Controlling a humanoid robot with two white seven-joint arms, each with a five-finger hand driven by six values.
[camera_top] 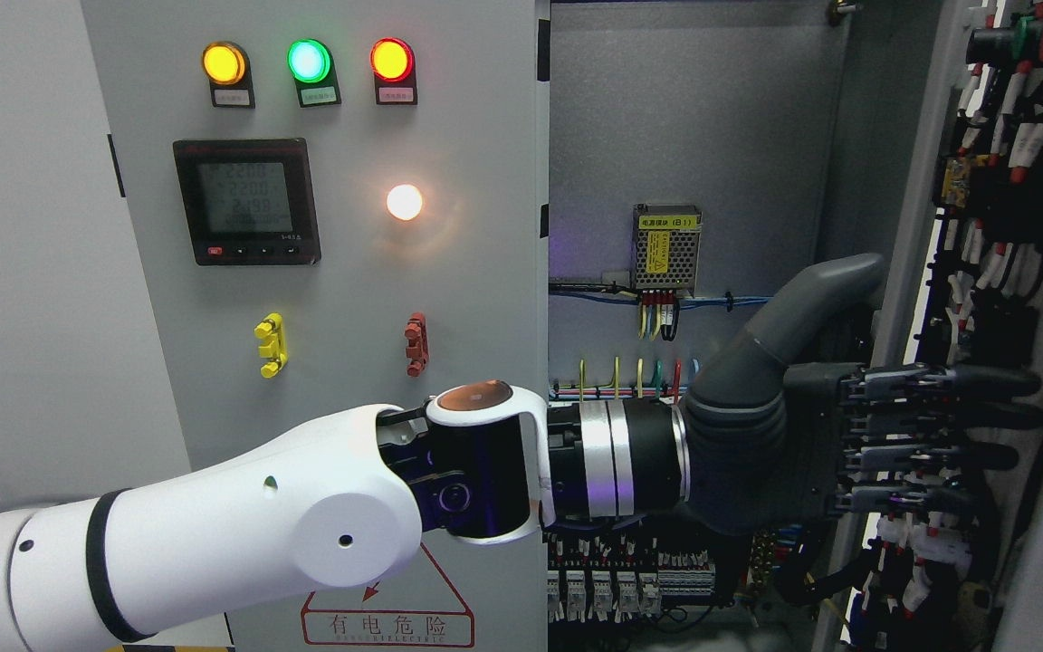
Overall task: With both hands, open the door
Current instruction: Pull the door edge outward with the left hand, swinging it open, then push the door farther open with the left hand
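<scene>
A: The grey electrical cabinet (693, 136) stands open, its wiring visible.

B: Left hand (847, 444) fingers (956, 417) are straight, grasping nothing, flat against the right door (920, 226), probably to push it wider.

A: The left door (322, 317) looks shut.

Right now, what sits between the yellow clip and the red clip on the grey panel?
Nothing: in the head view the grey panel is bare between the yellow clip and the red clip.

My dark grey left hand (856, 444) is showing beside the pale grey door (340, 299), its lamps (307, 62) glowing amber, green, red.
</scene>
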